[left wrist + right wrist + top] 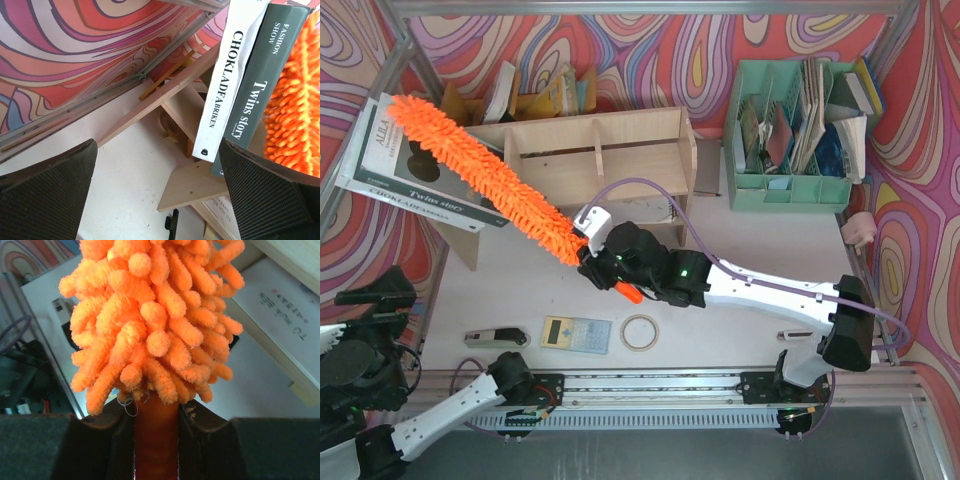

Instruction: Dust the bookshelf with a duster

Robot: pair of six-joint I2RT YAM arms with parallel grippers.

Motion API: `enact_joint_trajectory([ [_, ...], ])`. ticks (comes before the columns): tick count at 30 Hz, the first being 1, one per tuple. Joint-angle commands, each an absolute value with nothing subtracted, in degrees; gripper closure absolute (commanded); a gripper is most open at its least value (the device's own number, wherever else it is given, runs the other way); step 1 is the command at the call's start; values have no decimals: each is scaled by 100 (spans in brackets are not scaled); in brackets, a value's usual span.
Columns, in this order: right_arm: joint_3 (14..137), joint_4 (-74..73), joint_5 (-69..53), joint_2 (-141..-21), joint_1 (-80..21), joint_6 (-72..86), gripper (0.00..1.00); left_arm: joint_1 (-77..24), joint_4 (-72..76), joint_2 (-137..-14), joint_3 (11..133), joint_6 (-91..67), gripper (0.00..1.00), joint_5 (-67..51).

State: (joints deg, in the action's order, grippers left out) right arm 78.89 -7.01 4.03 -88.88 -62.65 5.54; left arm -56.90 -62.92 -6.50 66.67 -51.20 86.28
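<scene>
The right gripper (590,252) is clenched on the slim handle of the duster (480,165). The fluffy head runs away from the gripper up and to the left, over the left end of the bookshelf (620,130) and the tilted books (382,165) there. A hard sweep could shove those loose books off, and the long head may lever the smooth handle round in the jaws. The left gripper (157,165) hangs released, grasping nothing.
</scene>
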Motion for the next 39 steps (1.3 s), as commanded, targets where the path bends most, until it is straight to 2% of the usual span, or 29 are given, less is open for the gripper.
enact_joint_trajectory([
  [1, 7748, -456, 1081, -8667, -6249, 892, 100, -5772, -6204, -536, 6571, -5054, 2, 8819],
  [15, 7364, 489, 892, -8421, -6832, 947, 100, -5975, -6092, -565, 6568, -5010, 2, 8935],
  [25, 6760, 314, 1664, -8477, -6825, 1465, 100, -6047, -6048, -536, 6509, -5031, 2, 8959],
  [39, 7313, 382, 1294, -8468, -7047, 1034, 100, -6095, -6032, -460, 6474, -5054, 2, 8945],
])
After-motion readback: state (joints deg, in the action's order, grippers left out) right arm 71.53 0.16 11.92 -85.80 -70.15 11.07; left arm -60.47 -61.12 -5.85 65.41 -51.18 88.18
